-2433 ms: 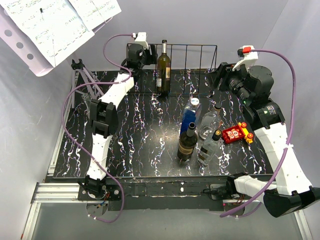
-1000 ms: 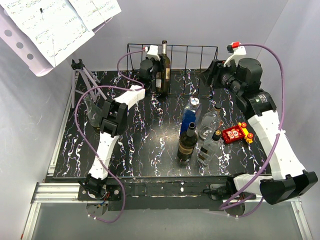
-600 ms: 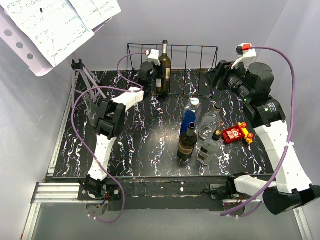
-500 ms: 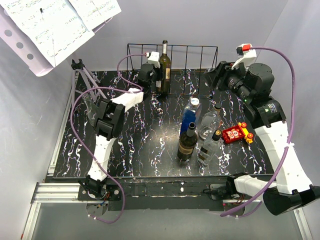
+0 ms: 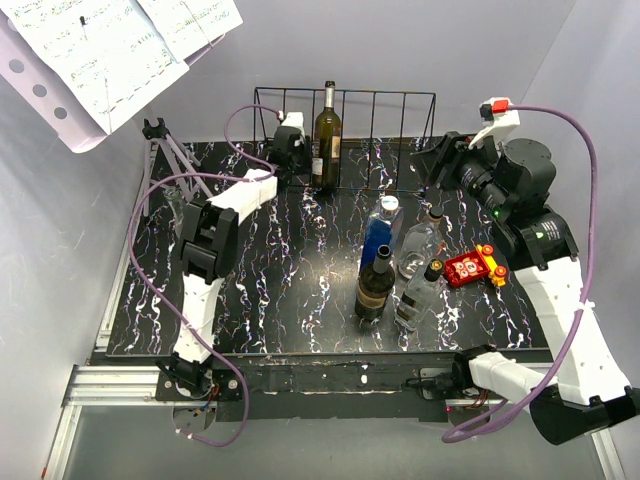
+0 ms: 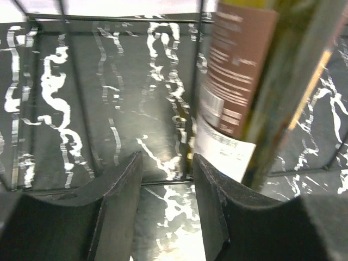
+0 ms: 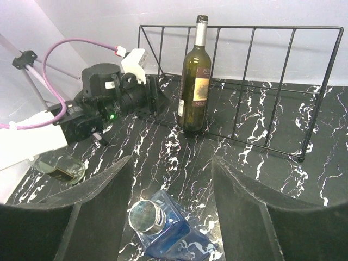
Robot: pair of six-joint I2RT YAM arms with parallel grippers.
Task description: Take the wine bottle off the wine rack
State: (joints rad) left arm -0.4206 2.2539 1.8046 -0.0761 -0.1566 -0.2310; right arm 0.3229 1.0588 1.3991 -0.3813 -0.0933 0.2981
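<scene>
A dark green wine bottle (image 5: 326,140) with a brown label stands upright inside the black wire wine rack (image 5: 400,95) near its left end. My left gripper (image 5: 303,158) is open and empty at the rack's front left, just left of the bottle. In the left wrist view the gripper (image 6: 167,163) looks through the rack's wires (image 6: 109,19), with the bottle (image 6: 261,81) close at the right, outside the jaws. My right gripper (image 5: 430,165) is open and empty near the rack's right end. The right wrist view shows the gripper (image 7: 171,160), bottle (image 7: 194,81), rack (image 7: 272,27) and left gripper (image 7: 153,93).
Several bottles stand mid-table: a blue one (image 5: 380,228), a clear one (image 5: 418,245), a dark one (image 5: 375,285) and another clear one (image 5: 418,295). A red toy (image 5: 470,267) lies to their right. A music stand (image 5: 110,50) and its tripod (image 5: 165,160) are at the back left.
My left gripper moved right from the rack's left end to the bottle, then drew back slightly left. My right arm shifted a little to the right.
</scene>
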